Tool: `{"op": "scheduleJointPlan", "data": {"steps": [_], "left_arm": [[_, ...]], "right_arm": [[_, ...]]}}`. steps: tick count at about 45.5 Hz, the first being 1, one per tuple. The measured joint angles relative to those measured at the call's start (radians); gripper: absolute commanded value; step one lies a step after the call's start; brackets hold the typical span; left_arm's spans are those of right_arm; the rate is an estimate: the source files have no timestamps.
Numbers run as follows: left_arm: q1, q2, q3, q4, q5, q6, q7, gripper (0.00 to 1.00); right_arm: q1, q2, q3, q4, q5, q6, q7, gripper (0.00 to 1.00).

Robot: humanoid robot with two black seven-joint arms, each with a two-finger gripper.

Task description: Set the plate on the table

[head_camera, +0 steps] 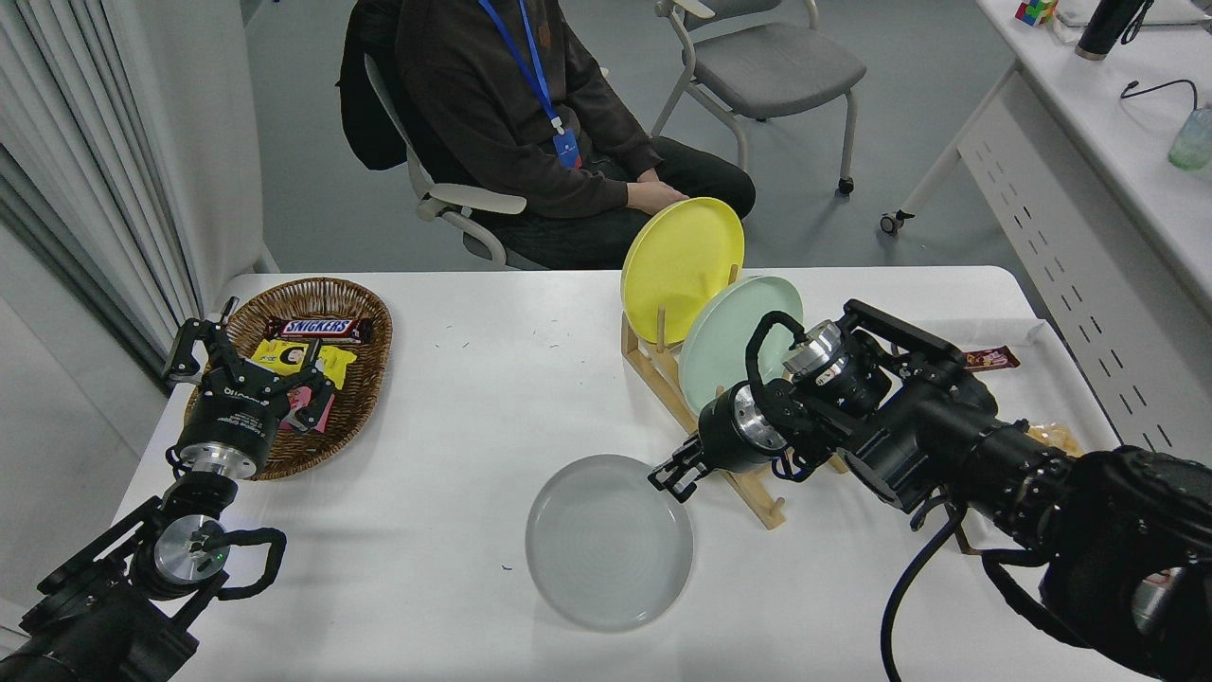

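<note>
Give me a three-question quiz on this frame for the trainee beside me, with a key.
1. True or false: the grey plate lies flat on the white table.
2. How many plates stand in the wooden rack? A) one B) two C) three
3. Fill in: the right gripper is at the grey plate's upper ____ rim.

Key:
1. True.
2. B: the yellow plate and the mint green plate.
3. Right. Whether it touches the rim is unclear. The left gripper is parked open over the wicker basket.
</note>
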Motion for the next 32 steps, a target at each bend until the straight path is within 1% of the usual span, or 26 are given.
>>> {"op": "scheduleJointPlan", "data": {"steps": [5, 12, 17, 32], "left_arm": [[0.0, 0.0, 0.0, 0.0, 0.0, 0.0, 0.0, 0.98], [0.0, 0.0, 0.0, 0.0, 0.0, 0.0, 0.0, 0.98], [0.0, 0.0, 0.0, 0.0, 0.0, 0.0, 0.0, 0.98], [0.0, 0.0, 0.0, 0.0, 0.0, 0.0, 0.0, 0.98]], "right_arm": [[0.003, 0.0, -0.003, 0.013, -0.011, 0.033, 0.0, 0.17], [0.009, 0.0, -0.009, 0.037, -0.023, 0.081, -0.002, 0.28], [0.016, 0.0, -0.018, 0.061, -0.034, 0.107, -0.004, 0.49], [0.051, 0.0, -0.032, 0.115, -0.085, 0.192, -0.012, 0.52]]}}
